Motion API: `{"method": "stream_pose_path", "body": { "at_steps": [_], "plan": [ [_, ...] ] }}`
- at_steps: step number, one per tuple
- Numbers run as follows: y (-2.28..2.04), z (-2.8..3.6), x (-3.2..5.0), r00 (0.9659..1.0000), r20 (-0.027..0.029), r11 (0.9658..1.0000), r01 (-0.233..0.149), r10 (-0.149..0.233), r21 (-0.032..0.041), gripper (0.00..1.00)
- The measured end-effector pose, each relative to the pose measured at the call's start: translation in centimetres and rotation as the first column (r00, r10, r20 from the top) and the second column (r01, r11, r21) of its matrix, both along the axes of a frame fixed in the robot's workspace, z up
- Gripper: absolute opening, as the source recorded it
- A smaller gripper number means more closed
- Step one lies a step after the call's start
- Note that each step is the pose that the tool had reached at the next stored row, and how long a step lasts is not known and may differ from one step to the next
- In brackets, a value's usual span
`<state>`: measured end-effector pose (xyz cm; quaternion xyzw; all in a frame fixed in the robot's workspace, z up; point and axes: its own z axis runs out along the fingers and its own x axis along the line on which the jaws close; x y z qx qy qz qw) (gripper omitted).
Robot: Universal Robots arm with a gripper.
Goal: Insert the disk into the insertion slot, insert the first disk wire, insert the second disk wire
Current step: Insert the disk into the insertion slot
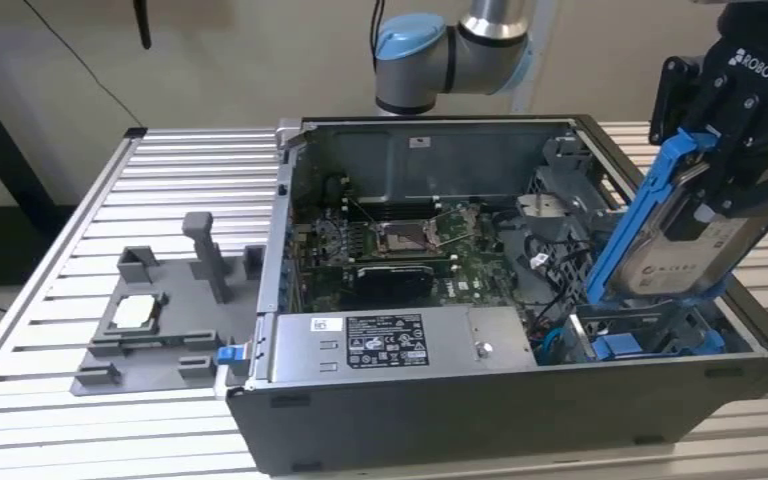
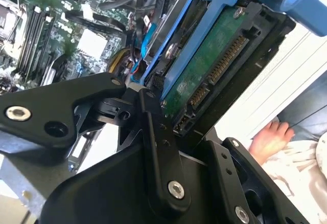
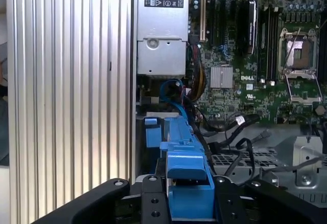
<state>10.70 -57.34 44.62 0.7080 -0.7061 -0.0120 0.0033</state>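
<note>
My gripper (image 1: 724,200) is shut on the disk (image 1: 684,245), a silver drive with a white label in a bright blue carrier. The disk hangs steeply tilted over the right front corner of the open computer case. Its lower end reaches the mouth of the insertion slot (image 1: 651,335), a grey metal cage with blue fittings. In the second wrist view the disk (image 2: 214,65) shows its green circuit board and connector between my black fingers (image 2: 153,132). In the first wrist view the blue carrier (image 3: 186,165) sits above the cage (image 3: 152,129). Loose black cables (image 3: 240,127) lie beside the cage.
A long grey labelled power-supply box (image 1: 384,345) lies along the case front, with the motherboard (image 1: 398,240) behind it. A grey fixture tray with posts (image 1: 157,320) stands on the ribbed table (image 1: 184,160) at the exterior view's left. A person's hand (image 2: 268,137) rests outside the case.
</note>
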Motion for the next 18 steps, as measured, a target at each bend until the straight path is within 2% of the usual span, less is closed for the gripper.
{"method": "stream_pose_path", "body": {
  "at_steps": [8,18],
  "plan": [
    [-0.49,-1.01,0.03,1.0000,0.0026,0.9999,0.000,0.000,0.0128,0.33],
    [-0.79,-2.19,0.28,1.0000,0.0026,0.9998,0.000,0.000,0.0201,0.33]
  ]
}}
